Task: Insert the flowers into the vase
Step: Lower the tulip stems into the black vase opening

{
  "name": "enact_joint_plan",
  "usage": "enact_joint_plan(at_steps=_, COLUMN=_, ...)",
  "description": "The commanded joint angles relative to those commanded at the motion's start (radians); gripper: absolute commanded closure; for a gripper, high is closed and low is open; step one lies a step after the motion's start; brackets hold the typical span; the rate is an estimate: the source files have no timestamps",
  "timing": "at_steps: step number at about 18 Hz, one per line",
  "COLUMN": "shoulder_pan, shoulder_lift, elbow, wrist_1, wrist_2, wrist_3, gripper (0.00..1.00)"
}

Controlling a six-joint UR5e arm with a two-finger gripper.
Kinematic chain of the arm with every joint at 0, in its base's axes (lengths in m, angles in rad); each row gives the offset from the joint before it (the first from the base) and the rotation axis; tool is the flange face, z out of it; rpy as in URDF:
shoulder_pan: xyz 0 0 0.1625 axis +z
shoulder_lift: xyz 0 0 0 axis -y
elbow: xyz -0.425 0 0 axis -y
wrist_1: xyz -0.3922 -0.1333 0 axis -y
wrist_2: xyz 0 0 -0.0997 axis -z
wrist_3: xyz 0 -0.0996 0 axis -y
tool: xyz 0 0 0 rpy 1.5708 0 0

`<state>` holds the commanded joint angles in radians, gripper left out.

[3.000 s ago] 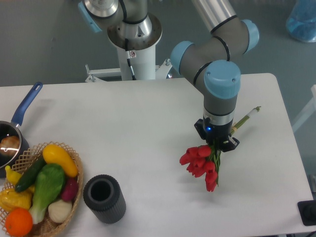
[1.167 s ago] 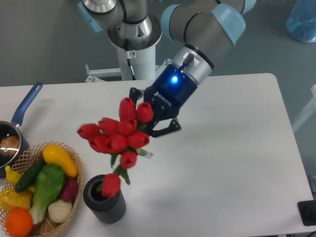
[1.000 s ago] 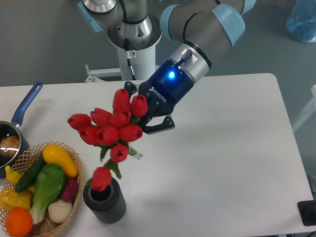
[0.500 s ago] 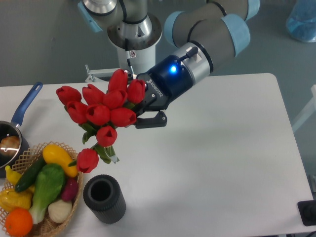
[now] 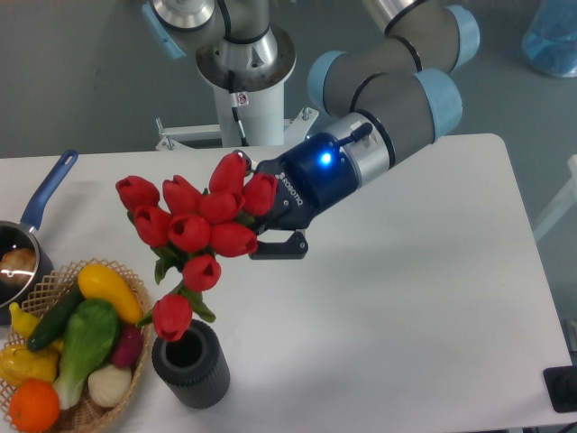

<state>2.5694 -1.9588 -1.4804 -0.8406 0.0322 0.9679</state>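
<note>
The flowers (image 5: 203, 225), a bunch of red tulips with green leaves, hang in the air over the left half of the table with their blooms turned toward the camera. My gripper (image 5: 273, 231) is shut on the bunch from the right, and the stems are hidden behind the blooms and the fingers. The vase (image 5: 191, 363), a dark grey ribbed cylinder, stands upright near the front edge, below the bunch. The lowest tulip (image 5: 171, 317) overlaps the vase's back rim; I cannot tell if it touches.
A wicker basket (image 5: 132, 353) of vegetables sits just left of the vase. A blue-handled pan (image 5: 47, 192) lies at the left edge. The arm's white base (image 5: 245, 99) stands behind the table. A black object (image 5: 563, 390) sits at the front right corner.
Since three seconds ago the bunch was carried from the table's right side to above the vase. In the last half second it dropped slightly, bringing the lowest tulip over the rim.
</note>
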Motion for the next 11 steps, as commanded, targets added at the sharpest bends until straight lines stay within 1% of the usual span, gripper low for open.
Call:
enact_joint_plan(at_steps=5, shoulder_pan=-0.017, shoulder_lift=-0.049, elbow=0.043, wrist_1=0.002, wrist_2=0.002, wrist_3=0.0, gripper=0.94)
enact_joint_plan(at_steps=11, shoulder_pan=-0.032, shoulder_lift=-0.069, elbow=0.068, wrist_1=0.002, wrist_2=0.002, wrist_3=0.0, gripper=0.94)
